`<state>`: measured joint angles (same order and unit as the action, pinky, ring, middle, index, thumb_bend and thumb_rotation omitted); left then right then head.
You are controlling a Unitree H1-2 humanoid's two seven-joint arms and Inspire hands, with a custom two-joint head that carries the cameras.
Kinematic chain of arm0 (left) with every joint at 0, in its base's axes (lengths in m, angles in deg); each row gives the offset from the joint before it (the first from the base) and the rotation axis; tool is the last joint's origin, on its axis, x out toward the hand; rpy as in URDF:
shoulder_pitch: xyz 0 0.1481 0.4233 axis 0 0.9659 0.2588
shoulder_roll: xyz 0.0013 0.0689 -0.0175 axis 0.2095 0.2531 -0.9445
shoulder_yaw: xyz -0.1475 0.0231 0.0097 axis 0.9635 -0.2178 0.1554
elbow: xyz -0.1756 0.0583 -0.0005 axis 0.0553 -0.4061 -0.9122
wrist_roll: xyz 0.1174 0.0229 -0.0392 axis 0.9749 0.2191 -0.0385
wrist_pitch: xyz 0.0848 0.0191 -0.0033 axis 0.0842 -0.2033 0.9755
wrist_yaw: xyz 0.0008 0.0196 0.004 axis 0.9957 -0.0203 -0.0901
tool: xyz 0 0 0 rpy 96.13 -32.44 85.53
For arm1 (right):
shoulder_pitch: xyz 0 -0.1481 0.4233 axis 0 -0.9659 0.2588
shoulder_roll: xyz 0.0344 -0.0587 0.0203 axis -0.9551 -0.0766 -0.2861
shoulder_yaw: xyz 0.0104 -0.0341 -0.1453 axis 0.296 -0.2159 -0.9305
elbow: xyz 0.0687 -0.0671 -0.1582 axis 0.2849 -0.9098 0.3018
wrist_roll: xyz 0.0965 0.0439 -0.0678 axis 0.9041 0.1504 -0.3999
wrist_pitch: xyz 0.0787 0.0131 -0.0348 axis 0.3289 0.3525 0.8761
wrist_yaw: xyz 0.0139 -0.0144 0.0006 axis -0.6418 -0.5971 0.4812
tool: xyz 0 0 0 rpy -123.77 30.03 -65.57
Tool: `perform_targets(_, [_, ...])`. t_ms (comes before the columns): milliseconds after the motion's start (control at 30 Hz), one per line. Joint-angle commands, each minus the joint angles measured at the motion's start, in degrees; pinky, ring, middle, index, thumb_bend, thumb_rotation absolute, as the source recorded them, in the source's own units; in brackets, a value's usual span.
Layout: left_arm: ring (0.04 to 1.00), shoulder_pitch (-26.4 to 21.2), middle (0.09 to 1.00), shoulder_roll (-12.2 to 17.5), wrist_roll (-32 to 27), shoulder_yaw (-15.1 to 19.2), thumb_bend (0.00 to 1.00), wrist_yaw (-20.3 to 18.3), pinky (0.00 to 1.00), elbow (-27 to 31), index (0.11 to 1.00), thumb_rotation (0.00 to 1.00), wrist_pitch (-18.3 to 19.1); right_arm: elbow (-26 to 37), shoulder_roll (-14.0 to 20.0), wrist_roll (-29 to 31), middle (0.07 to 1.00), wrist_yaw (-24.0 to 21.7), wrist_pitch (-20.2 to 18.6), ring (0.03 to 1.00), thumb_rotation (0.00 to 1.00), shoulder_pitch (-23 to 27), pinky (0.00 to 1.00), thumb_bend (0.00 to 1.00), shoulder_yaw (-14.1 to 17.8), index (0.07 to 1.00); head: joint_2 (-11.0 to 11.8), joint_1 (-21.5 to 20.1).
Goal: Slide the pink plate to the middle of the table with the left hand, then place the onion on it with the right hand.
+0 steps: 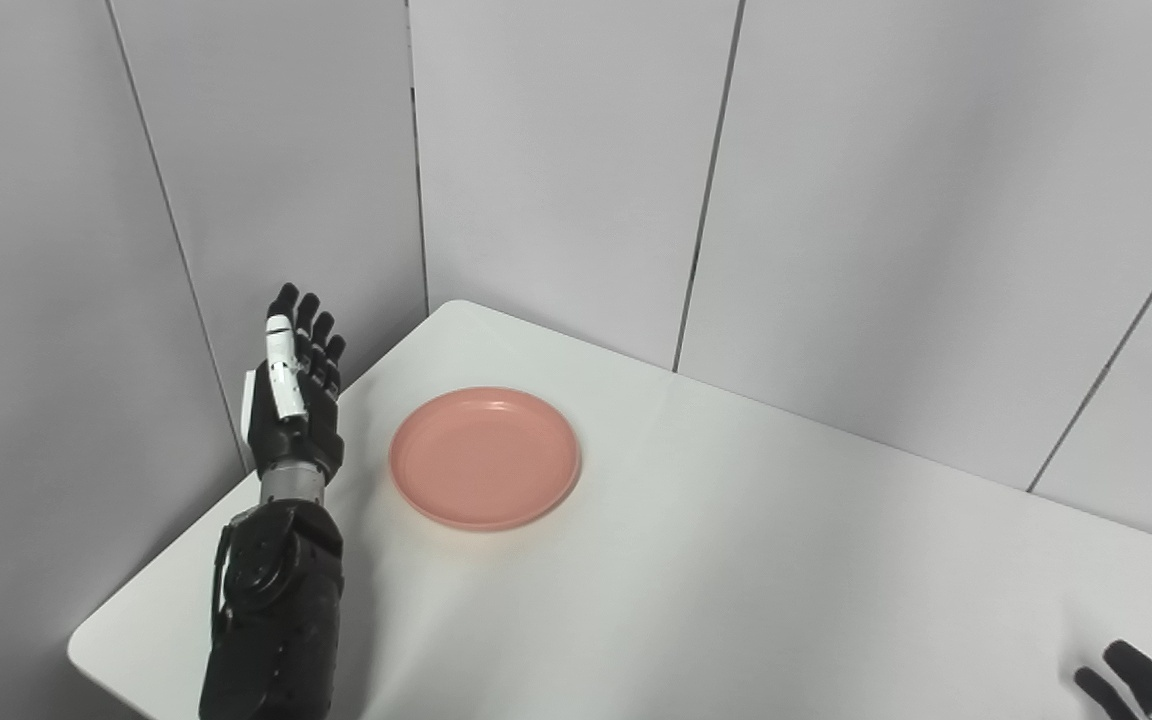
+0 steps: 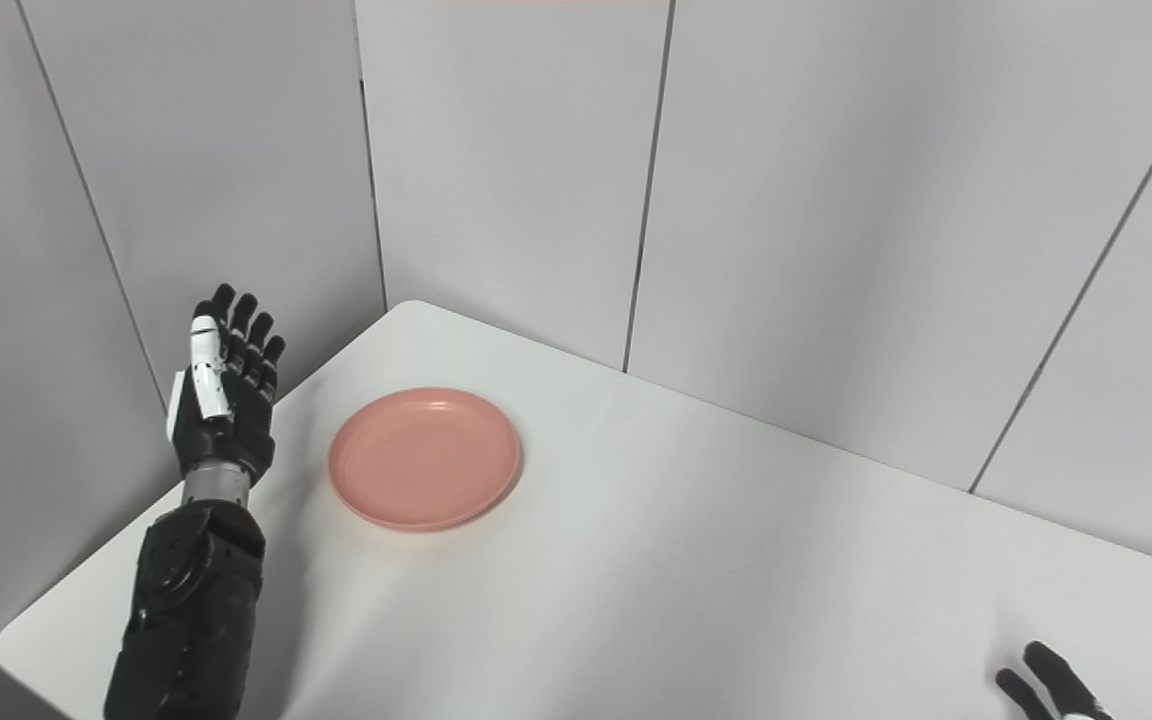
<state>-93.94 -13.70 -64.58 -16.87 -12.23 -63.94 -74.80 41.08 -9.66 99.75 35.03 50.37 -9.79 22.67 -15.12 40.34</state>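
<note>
A pink plate [image 1: 484, 457] lies empty on the left part of the white table [image 1: 736, 560]. My left hand [image 1: 294, 390] is raised just left of the plate, fingers straight and apart, open, with a small gap between it and the rim. Only the dark fingertips of my right hand [image 1: 1131, 680] show at the bottom right corner, and they hold nothing that I can see. No onion is in either view.
Grey wall panels [image 1: 556, 170] close in the table at the back and on the left. The table's left corner and front-left edge [image 1: 86, 650] lie near my left forearm.
</note>
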Motion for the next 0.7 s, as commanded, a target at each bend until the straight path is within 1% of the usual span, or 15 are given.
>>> perform_targets(0, [0.987,-0.8,0.986,2.1,0.0,0.3,0.41,-0.4,1.00,0.1,0.967,1.00,-1.8,0.3,-0.1,-0.3,0.853,0.5,-2.0,0.804,0.72,-0.5,0.00,0.57,0.1,0.762,0.0,0.0])
perform_targets(200, [0.987,0.0,0.986,2.5,-1.4,0.2,0.41,-1.5,1.00,-1.8,0.975,1.00,-2.2,0.3,0.0,0.0,0.840,0.2,-1.7,0.790,0.71,-0.7,0.00,0.56,0.1,0.744,-0.2,0.1])
perform_targets(467, [0.992,0.6,0.996,2.4,-2.0,-0.8,0.39,-1.3,1.00,-2.0,0.986,1.00,-1.3,0.5,0.3,-0.4,0.841,0.3,-1.9,0.785,0.72,-0.8,0.00,0.58,-0.1,0.740,-0.5,0.2])
perform_targets(600, [0.999,0.5,0.999,2.5,-2.2,-1.2,0.40,-1.5,1.00,-2.6,0.985,1.00,-1.1,0.7,0.4,-0.6,0.838,0.3,-2.1,0.779,0.72,-0.9,0.00,0.59,-0.2,0.739,-0.6,0.1])
perform_targets(667, [1.000,0.6,1.000,2.6,-2.2,-1.3,0.41,-1.6,1.00,-3.0,0.986,1.00,-1.0,0.9,0.4,-0.8,0.836,0.4,-2.1,0.777,0.73,-1.0,0.00,0.58,-0.3,0.746,-0.7,0.1])
